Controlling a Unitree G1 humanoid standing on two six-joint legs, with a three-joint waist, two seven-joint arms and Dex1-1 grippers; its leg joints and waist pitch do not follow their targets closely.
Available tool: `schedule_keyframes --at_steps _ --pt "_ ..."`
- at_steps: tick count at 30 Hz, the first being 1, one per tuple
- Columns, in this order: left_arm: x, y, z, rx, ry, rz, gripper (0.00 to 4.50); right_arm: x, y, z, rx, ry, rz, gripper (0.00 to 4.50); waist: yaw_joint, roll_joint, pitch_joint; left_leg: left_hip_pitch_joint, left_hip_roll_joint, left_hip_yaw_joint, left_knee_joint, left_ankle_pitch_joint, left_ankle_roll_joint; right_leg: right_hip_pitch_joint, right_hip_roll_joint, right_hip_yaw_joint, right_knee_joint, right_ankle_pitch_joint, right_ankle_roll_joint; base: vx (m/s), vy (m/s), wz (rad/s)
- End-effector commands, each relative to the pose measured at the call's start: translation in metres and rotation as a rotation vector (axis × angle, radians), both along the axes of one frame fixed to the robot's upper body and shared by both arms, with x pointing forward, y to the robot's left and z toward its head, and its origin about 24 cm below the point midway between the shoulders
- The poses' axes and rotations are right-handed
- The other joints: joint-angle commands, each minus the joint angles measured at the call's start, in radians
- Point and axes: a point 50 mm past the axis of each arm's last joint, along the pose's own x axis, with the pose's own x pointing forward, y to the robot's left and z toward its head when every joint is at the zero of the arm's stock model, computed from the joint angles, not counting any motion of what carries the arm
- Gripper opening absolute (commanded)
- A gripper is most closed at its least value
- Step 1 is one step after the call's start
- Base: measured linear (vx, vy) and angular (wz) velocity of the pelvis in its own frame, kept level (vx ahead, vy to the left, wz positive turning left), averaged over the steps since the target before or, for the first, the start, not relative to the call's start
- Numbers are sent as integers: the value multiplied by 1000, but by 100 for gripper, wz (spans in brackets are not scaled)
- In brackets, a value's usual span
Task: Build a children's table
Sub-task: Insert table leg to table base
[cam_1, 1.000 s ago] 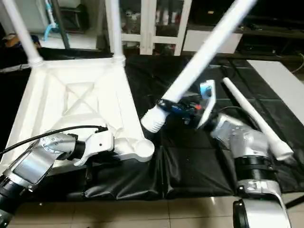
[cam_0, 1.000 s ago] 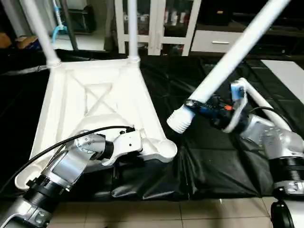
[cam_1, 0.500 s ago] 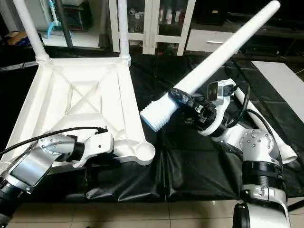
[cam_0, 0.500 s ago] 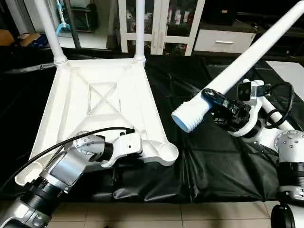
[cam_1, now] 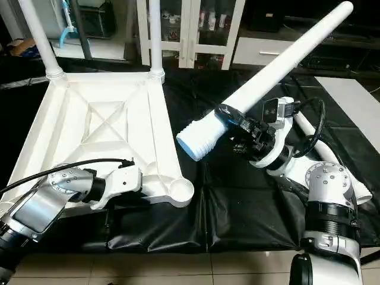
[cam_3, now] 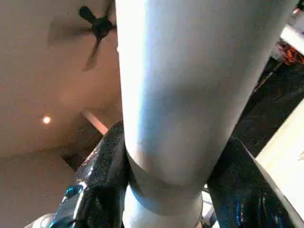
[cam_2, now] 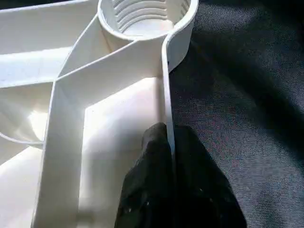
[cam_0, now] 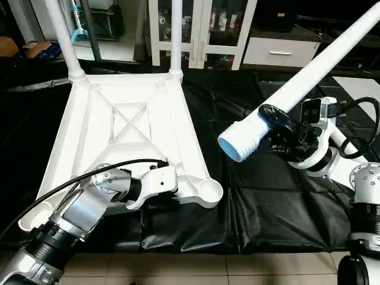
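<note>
On the black mat, the upturned top [cam_0: 127, 127] has two legs [cam_0: 176, 35] screwed into its far corners, the left tool [cam_2: 166, 142] clenched on its near rim beside an empty socket [cam_0: 208, 190], while the right tool [cam_1: 237, 127] grips the third leg [cam_1: 267, 77] aloft.

The table top [cam_0: 127, 127] is white with an X-ribbed underside; the 4 legs in view, including the raised leg [cam_0: 309, 77], are white. The cloth [cam_0: 261, 202] is black, the forearms silver.
</note>
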Motion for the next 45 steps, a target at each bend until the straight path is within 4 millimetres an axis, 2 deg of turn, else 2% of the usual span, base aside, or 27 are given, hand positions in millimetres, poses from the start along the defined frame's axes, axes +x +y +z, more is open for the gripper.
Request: schedule_keyframes --at_steps 1,2,6,7,9,10,13,18,21,23,26,30,34,39,45 --pt "-9 0 -15 61 60 -39 0 -1 -3 4 -7 -25 -31 184 2 -6 -53 13 16 7 -61 -126 8 39 -52 22 -67 -159 -214 0 0 0" --pt "-8 0 -15 63 54 -39 0 10 1 -4 -108 -8 -148 184 2 -5 -52 12 17 7 -62 -124 2 35 -54 22 -66 -163 -211 0 0 0" --pt "-8 0 -15 64 51 -38 0 26 0 -17 -220 77 -321 184 -2 -4 -52 16 14 8 -64 -138 -25 33 -51 22 -68 -192 -202 0 0 0" --pt "-8 0 -15 64 51 -39 0 37 -2 -25 -223 184 -414 184 -5 0 -53 17 13 7 -64 -136 -32 31 -51 23 -66 -185 -204 0 0 0" --pt "-8 0 -15 64 51 -39 0 35 -1 -26 -197 204 -399 184 -4 -1 -54 19 13 8 -63 -148 -35 31 -49 22 -67 -182 -203 0 0 0" --pt "-9 0 -15 64 52 -38 0 32 0 -26 -171 207 -371 184 -2 1 -55 16 13 7 -64 -136 -23 39 -47 22 -63 -137 -203 0 0 0" --pt "-9 0 -15 65 52 -38 0 30 0 -27 -165 217 -368 184 1 2 -56 16 14 8 -62 -117 -8 40 -48 22 -59 -90 -210 0 0 0" --pt "-8 0 -15 68 49 -39 0 30 -2 -32 -171 244 -380 184 2 0 -55 16 14 9 -63 -133 -13 40 -49 22 -62 -123 -208 0 0 0" --pt "-8 0 -15 69 49 -39 0 29 -2 -32 -178 244 -379 184 3 0 -56 16 14 9 -62 -120 -11 41 -48 22 -60 -108 -208 0 0 0" --pt "-8 0 -15 70 48 -40 0 29 0 -33 -229 226 -382 184 3 0 -56 15 14 9 -61 -112 -10 41 -48 22 -58 -99 -209 0 0 0" --pt "-7 -1 -13 67 47 -44 0 25 11 -40 -469 113 -354 184 3 -2 -54 13 13 8 -61 -101 -14 43 -46 20 -58 -91 -201 0 0 0" --pt "-6 -3 -11 62 45 -50 0 19 27 -55 -760 -60 -262 184 1 -2 -51 13 14 8 -61 -142 -19 41 -49 23 -64 -145 -191 0 0 0" --pt "-6 -4 -11 60 45 -52 0 19 32 -57 -774 -76 -250 184 1 -3 -51 16 15 7 -62 -160 -11 38 -47 25 -65 -155 -189 0 0 0" --pt "-7 -4 -11 59 47 -52 0 11 39 -64 -809 -92 -178 184 0 -3 -53 14 15 6 -61 -148 -5 40 -46 23 -60 -117 -199 0 0 0" --pt "-6 -3 -11 62 49 -50 0 6 37 -66 -813 -114 -122 184 0 -3 -52 14 16 4 -63 -171 -9 40 -47 24 -64 -138 -195 0 0 0"
